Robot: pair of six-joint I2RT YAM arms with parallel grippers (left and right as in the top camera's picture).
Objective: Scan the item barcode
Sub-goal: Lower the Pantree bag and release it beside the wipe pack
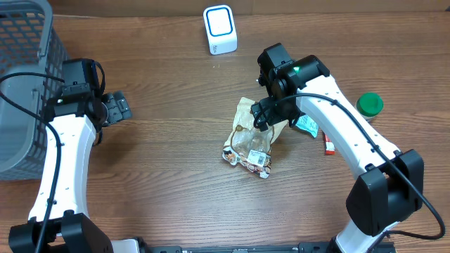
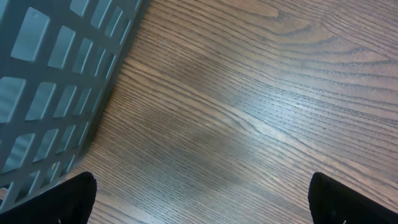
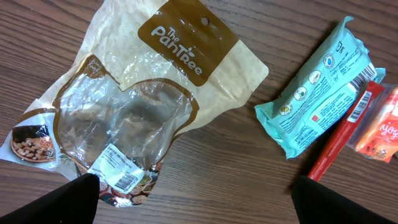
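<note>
The item is a tan and brown snack pouch point(image 1: 249, 140) with a clear window, lying flat on the wooden table. In the right wrist view the pouch point(image 3: 143, 93) fills the upper left, and its white barcode label point(image 3: 118, 169) faces up near the lower end. My right gripper point(image 3: 202, 202) hovers open over bare wood just right of the pouch, holding nothing; from overhead the right gripper point(image 1: 269, 118) sits above the pouch's upper right edge. A white scanner with a blue-lit face point(image 1: 220, 29) stands at the back. My left gripper point(image 1: 119, 107) is open and empty, far left by the basket.
A grey mesh basket point(image 1: 24, 84) stands at the far left, its wall point(image 2: 50, 81) close to my left fingers. Right of the pouch lie a teal packet point(image 3: 317, 99), a red stick point(image 3: 345, 134) and an orange packet point(image 3: 382, 127). A green cap point(image 1: 369, 105) sits further right.
</note>
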